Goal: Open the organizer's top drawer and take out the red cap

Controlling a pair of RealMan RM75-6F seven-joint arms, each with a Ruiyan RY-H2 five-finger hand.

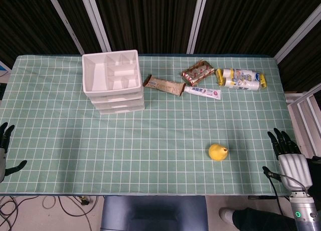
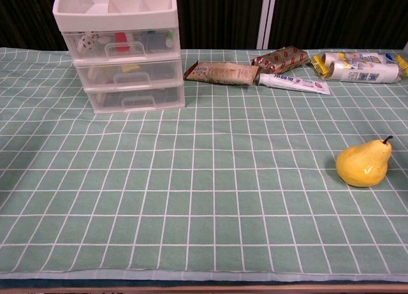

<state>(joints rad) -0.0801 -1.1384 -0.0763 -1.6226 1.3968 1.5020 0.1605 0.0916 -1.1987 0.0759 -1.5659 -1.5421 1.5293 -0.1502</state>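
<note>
Counting what lies before me: one white organizer (image 2: 118, 51) with three drawers, all pushed in, standing at the far left of the table (image 1: 150, 151); one pear (image 2: 364, 164); one brown snack bar (image 2: 222, 73); one toothpaste tube (image 2: 294, 83); one darker snack pack (image 2: 280, 58); one yellow-ended packet (image 2: 357, 66). Something red, likely the red cap (image 2: 127, 46), shows through the top drawer (image 2: 124, 44) just behind its handle. My left hand (image 1: 6, 148) hovers at the table's left edge, fingers spread, holding nothing. My right hand (image 1: 287, 153) hovers at the right edge, fingers extended and apart, also empty. Between the hands and the organizer is bare checked cloth, the pear near the right hand.
</note>
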